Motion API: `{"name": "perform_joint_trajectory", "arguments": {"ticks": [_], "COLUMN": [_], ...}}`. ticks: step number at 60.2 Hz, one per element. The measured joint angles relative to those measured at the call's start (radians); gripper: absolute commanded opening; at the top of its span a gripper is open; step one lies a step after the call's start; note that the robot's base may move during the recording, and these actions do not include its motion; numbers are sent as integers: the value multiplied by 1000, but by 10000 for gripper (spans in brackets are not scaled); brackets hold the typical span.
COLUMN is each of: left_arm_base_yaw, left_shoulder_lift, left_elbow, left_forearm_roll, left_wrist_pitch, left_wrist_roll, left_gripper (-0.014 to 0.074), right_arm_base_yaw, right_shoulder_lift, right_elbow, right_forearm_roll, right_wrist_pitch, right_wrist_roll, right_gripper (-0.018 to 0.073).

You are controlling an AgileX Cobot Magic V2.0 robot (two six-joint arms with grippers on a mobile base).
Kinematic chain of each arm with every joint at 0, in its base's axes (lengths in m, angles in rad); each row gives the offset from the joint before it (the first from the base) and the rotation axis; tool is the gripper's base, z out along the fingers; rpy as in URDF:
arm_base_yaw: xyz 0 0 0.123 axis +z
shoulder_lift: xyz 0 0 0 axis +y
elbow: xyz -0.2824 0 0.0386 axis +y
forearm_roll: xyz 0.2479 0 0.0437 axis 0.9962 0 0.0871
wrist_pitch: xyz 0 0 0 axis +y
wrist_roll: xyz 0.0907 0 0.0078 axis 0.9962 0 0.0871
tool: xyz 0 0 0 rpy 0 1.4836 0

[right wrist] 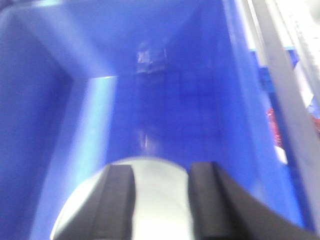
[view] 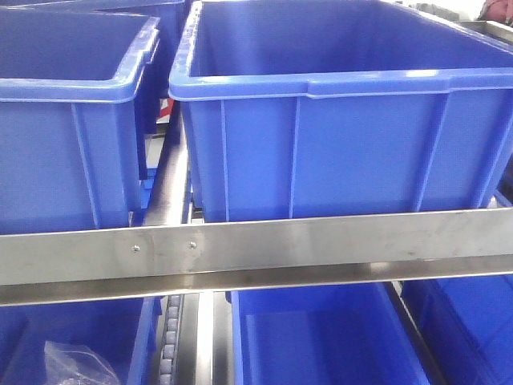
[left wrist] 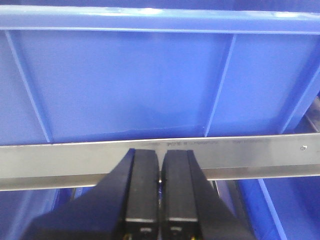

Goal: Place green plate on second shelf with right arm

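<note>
The front view shows only blue bins (view: 337, 120) on a steel rail (view: 256, 249): no plate, no arms. At the left wrist, the left gripper (left wrist: 160, 185) is pressed closed on nothing, facing the rail. The right wrist view is blurred: the right gripper (right wrist: 161, 200) straddles the plate (right wrist: 157, 200) over a bin floor, fingers parted; whether they pinch it I cannot tell, but it looks stiff, smooth, probably breakable, best held at the rim.

Pale round green plate (right wrist: 160, 200), blurred, low inside a blue bin (right wrist: 210, 100).

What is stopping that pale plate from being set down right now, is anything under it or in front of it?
Nothing visible blocks it. In the blurred right wrist view the right gripper holds the green plate inside a blue bin, with only bare blue wall and floor ahead. Whether the plate already touches the floor cannot be told.
</note>
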State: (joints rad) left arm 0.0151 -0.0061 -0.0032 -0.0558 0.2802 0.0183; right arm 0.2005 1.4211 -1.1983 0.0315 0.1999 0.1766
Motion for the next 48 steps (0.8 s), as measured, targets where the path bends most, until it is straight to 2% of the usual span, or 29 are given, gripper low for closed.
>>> {"name": "perform_joint_trajectory", "arguments": {"ticks": [2, 5, 16, 27, 37, 48], "left_arm_base_yaw": [0, 0, 0, 0, 0, 0], "left_shoulder_lift": [0, 0, 0, 0, 0, 0], "left_elbow": [0, 0, 0, 0, 0, 0], "left_forearm_roll": [0, 0, 0, 0, 0, 0], "left_wrist_pitch": [0, 0, 0, 0, 0, 0], "left_wrist_roll": [0, 0, 0, 0, 0, 0], "left_gripper": [124, 124, 124, 124, 124, 124], "right_arm_base_yaw": [0, 0, 0, -38, -54, -54], "right_shoulder_lift": [-48, -132, -443, -722, -799, -801], "right_elbow": [56, 153, 499, 784, 903, 914], "right_forearm_roll": [0, 0, -31, -47, -49, -50], "right_wrist_pitch": [-18, -55, -200, -232, -261, -275], "right_wrist_roll": [0, 1, 1, 1, 1, 1], "right_gripper": [32, 63, 52, 52, 52, 52]}}
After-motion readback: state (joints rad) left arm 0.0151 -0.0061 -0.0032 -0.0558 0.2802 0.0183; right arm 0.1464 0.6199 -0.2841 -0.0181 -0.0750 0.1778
